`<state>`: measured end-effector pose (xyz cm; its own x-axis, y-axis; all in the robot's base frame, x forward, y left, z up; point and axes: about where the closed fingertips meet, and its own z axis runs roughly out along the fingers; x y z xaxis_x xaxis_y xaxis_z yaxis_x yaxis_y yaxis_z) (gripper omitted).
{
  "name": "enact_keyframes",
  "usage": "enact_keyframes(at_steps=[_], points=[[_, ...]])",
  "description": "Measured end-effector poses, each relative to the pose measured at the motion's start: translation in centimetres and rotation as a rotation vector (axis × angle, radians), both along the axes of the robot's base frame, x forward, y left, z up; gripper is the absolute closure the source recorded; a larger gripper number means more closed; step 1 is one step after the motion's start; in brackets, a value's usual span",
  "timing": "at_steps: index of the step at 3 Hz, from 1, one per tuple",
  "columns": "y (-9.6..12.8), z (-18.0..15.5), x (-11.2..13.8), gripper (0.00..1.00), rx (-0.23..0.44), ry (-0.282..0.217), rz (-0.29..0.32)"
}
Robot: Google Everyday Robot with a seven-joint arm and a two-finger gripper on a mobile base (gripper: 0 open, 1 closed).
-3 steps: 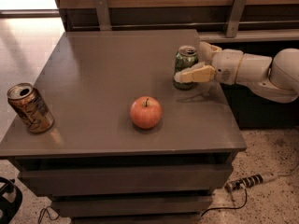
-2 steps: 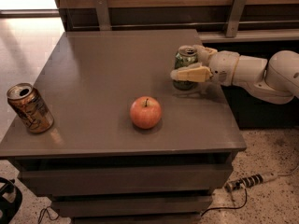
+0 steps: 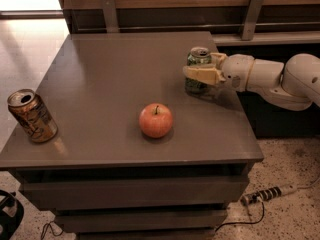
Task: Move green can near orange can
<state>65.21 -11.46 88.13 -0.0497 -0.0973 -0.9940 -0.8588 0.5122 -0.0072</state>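
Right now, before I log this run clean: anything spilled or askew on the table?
Nothing spilled. The orange can sits close to the left edge of the table; the gripper is closing around the upright green can.

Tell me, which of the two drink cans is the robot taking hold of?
The green can, at the right side of the table, with the tool closing around it. The orange can stands untouched at the left edge.

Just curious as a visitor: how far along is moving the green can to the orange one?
Done: the gripper has reached the small green drink can at the grey table's right side. In hand: that grasp. Left: the carry, past the red apple, to the orange-brown drink can at the left edge.
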Motion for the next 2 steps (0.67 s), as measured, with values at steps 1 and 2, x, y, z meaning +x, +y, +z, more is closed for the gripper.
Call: enact_keyframes(at_steps=[1,2], points=[[0.27,0.02,0.00,0.85,0.000,0.000,0.004],[0.56,0.05,0.00,1.00,0.001,0.000,0.009]])
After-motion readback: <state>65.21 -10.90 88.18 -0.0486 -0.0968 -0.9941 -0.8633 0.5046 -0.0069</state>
